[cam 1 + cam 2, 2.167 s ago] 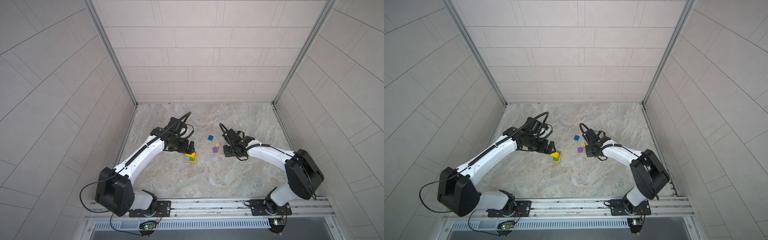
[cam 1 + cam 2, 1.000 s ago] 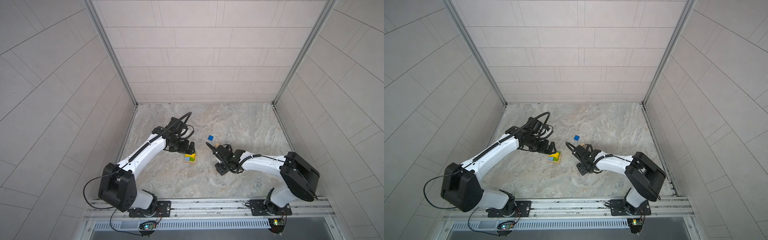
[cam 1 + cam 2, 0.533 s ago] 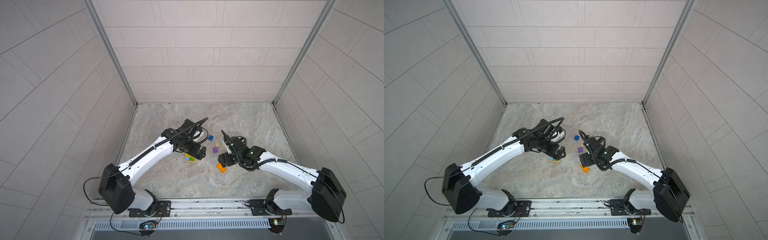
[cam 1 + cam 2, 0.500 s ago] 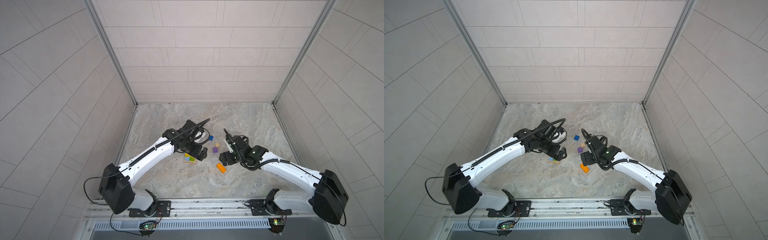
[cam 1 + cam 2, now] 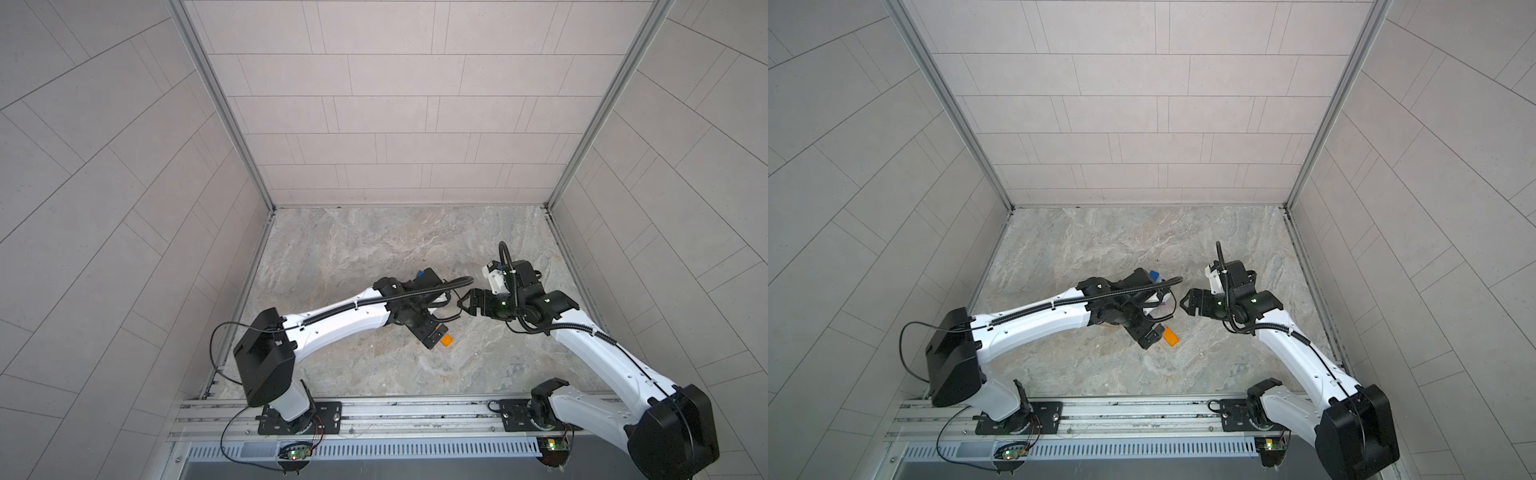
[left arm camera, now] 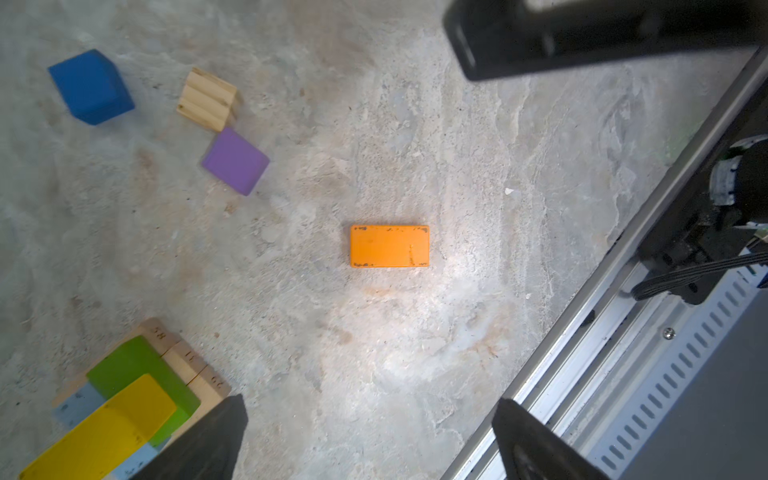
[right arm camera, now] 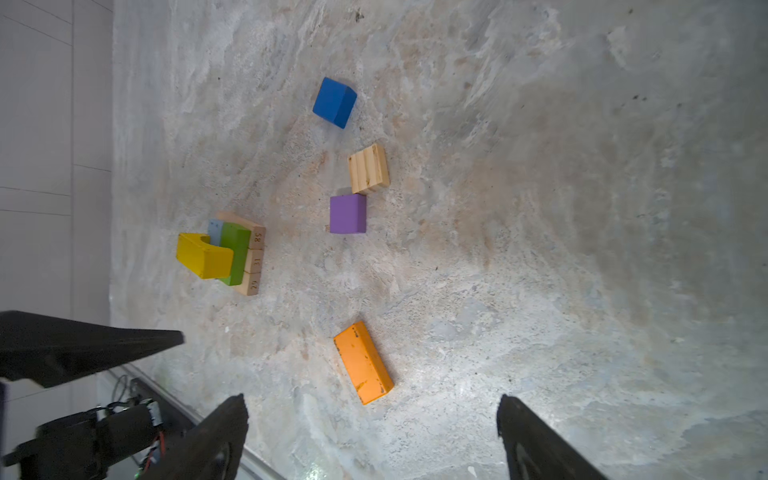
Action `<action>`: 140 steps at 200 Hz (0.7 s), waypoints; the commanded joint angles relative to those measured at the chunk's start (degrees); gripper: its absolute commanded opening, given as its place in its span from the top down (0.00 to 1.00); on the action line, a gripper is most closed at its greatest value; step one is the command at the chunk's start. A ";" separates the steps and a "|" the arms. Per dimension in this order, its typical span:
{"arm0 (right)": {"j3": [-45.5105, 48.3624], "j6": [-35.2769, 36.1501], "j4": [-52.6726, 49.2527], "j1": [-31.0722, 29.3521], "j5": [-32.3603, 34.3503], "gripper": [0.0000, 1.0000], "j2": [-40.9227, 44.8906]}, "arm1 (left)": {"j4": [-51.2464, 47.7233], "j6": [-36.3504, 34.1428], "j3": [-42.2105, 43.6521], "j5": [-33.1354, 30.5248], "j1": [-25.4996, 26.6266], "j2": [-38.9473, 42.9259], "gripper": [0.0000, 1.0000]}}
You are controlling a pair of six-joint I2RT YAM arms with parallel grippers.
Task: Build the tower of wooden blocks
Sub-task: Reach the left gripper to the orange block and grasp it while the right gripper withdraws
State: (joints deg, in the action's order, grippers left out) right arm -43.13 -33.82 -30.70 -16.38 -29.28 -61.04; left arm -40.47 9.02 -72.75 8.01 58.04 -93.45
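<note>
Orange bar [image 6: 389, 246] well apart from tower [image 7: 235, 253]

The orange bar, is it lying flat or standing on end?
Lying flat. The orange bar rests on its broad face, with bare table all around it.

Two white-shelled arms up there, left arm [image 5: 340, 322] and right arm [image 5: 602, 353], each with a bulky black housing [image 5: 264, 365] nearest the rail [image 5: 415, 411]. Black ribbed hose [image 5: 415, 291] along the left shell, thin black cable [image 5: 582, 326] along the right. Black wrists farthest from the rail, tiny green light [image 5: 504, 304] on the right one. Black base plates [image 5: 328, 415] on the rail, silver screw heads. Dark tapered fingers on left pincer [image 6: 369, 401] and right pincer [image 7: 370, 399].
</note>
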 commanded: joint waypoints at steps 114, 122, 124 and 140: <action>2.70 -2.84 -4.32 14.86 -12.13 0.03 6.38 | 6.51 -2.44 -5.51 -0.64 1.90 -16.23 0.00; 2.70 -2.55 -4.74 15.28 -11.81 0.03 6.39 | 6.85 -2.36 -5.65 -0.77 1.92 -16.85 0.00; 2.70 -2.52 -4.90 15.36 -11.67 0.03 6.42 | 6.93 -2.34 -5.65 -0.73 1.97 -17.01 0.00; 2.62 -1.74 -6.09 16.02 -10.83 0.02 6.53 | 7.74 -2.31 -5.74 -0.37 1.97 -17.90 0.00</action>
State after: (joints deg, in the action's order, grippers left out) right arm -40.77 -36.91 -34.24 -1.21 -40.51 -54.85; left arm -34.00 7.42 -76.93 7.44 59.66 -110.04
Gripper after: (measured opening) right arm 0.974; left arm 0.998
